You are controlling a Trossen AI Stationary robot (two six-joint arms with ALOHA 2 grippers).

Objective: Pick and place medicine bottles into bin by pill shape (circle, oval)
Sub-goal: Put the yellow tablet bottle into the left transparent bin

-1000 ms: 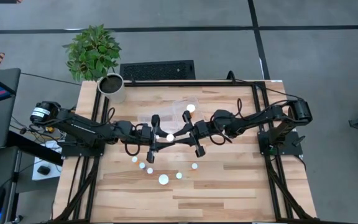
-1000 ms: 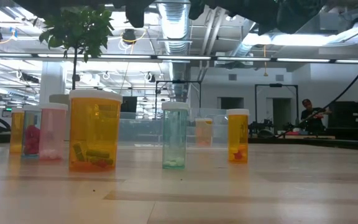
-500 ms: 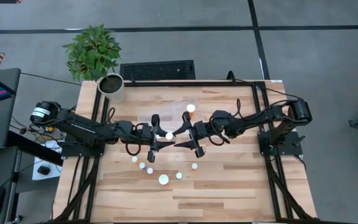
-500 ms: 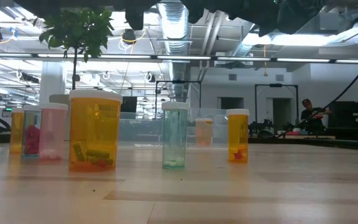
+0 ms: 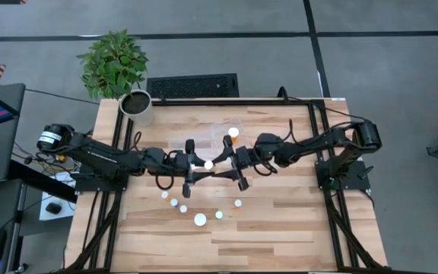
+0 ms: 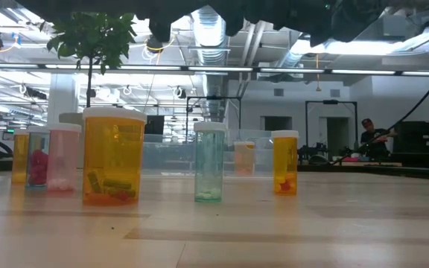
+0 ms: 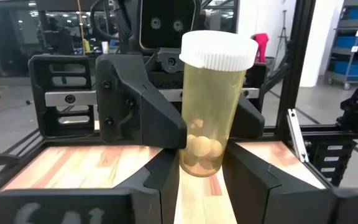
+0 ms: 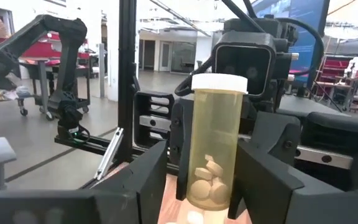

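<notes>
A translucent yellowish medicine bottle with a white cap and round pale pills stands upright in the air over the table's middle. My left gripper comes from the left and is shut on it. My right gripper faces it from the right and is open, one finger on either side of the bottle. The clear bin lies at the far middle with one bottle in it. Several more bottles stand on their bases on the near table. My left gripper pinches the bottle's lower part, beside the pills, between its two fingers. The fingers come level from the table's left. The bottle stands upright in the hold, cap up, lifted clear of the table.
A white plant pot stands at the far left corner. In the low view a large orange bottle, a pink one, a teal one and a small orange one stand in a loose row.
My right gripper has opened and let go of the bottle, staying close around it. The bottle stays upright in my left gripper, which has kept still.
</notes>
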